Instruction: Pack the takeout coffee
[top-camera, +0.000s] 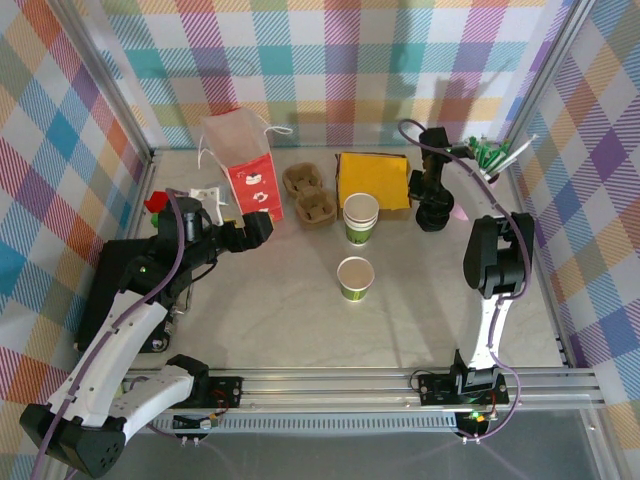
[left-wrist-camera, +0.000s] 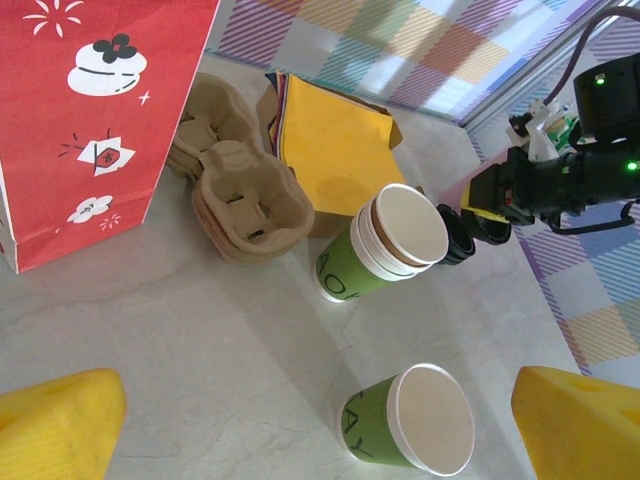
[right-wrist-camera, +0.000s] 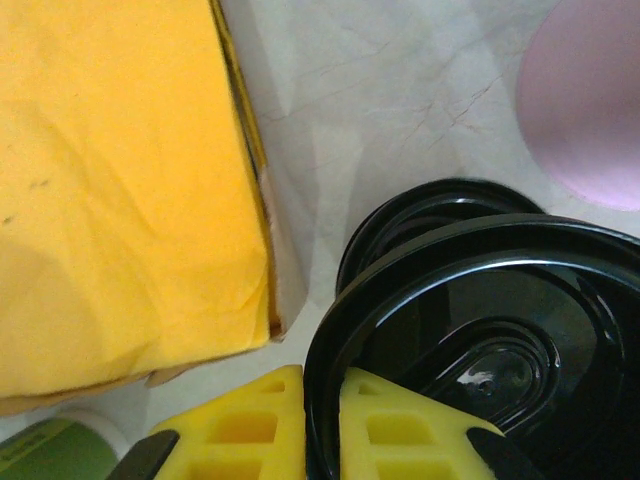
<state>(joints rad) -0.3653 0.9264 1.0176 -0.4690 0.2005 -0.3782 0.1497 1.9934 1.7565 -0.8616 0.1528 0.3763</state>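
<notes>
The takeout coffee cup (top-camera: 355, 278) stands alone on bare tabletop (top-camera: 280, 320) in the middle, with open room on every side and the nested cup stack (top-camera: 361, 217) just behind it. The left gripper (top-camera: 262, 226) hangs with jaws wide apart beside the red paper bag (top-camera: 245, 170). The right gripper (right-wrist-camera: 322, 420) is pinched on the rim of a black lid (right-wrist-camera: 470, 330) next to the yellow napkins (right-wrist-camera: 120, 200), its fingers (right-wrist-camera: 250, 430) cut off at the lower edge and a second lid (right-wrist-camera: 420, 215) half hidden behind.

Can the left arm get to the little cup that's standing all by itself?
Probably yes. The left gripper is wide open, and only bare table lies between it and the single cup. The cup stack stands farther back, off that path.
</notes>
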